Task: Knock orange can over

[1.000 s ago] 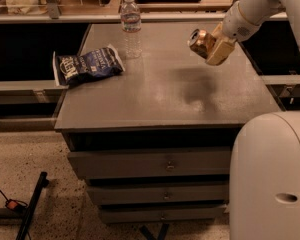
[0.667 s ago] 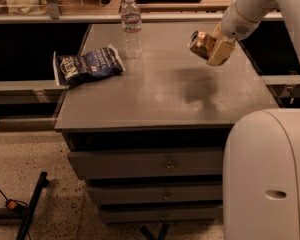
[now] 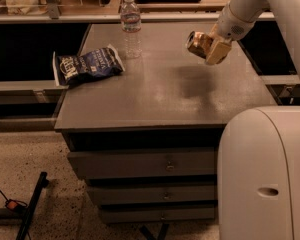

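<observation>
The orange can (image 3: 196, 42) is a small golden-orange metal can, tilted on its side in the air above the right part of the grey cabinet top (image 3: 160, 89). My gripper (image 3: 210, 46) is at the end of the white arm coming from the upper right. Its beige fingers (image 3: 217, 50) are opening around the can, which is still clear of the surface, with a shadow (image 3: 192, 81) on the top below it.
A clear plastic water bottle (image 3: 131, 26) stands at the back of the top. A dark blue snack bag (image 3: 87, 64) lies at the left edge. Drawers (image 3: 165, 164) are below. My white body (image 3: 265, 174) fills the lower right.
The gripper and can stay almost in the same spot above the top. My white body in the foreground has shifted a little to the left.
</observation>
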Controlling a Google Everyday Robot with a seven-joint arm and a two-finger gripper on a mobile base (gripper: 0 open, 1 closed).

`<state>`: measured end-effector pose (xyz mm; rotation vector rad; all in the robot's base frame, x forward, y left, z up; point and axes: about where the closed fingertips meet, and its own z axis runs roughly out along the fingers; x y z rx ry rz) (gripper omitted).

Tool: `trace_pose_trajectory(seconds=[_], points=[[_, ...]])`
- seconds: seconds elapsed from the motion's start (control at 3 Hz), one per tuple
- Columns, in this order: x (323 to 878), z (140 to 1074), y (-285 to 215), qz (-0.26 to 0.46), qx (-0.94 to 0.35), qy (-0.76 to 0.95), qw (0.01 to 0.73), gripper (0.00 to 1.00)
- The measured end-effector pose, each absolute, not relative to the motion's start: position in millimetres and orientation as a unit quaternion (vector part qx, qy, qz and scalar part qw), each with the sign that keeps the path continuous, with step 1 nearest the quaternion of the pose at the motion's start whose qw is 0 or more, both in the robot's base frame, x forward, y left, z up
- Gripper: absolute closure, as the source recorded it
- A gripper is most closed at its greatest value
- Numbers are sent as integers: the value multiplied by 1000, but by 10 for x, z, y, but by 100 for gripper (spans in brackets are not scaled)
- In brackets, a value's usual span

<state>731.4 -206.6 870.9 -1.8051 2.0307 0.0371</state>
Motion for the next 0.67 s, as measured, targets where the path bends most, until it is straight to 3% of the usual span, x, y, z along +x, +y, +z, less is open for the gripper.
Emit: trace_pose_trajectory(seconds=[0.33,0.67], points=[[7342,8678,-2048,13,-649,730,212,0],[7342,8678,-2048,13,-649,730,212,0]])
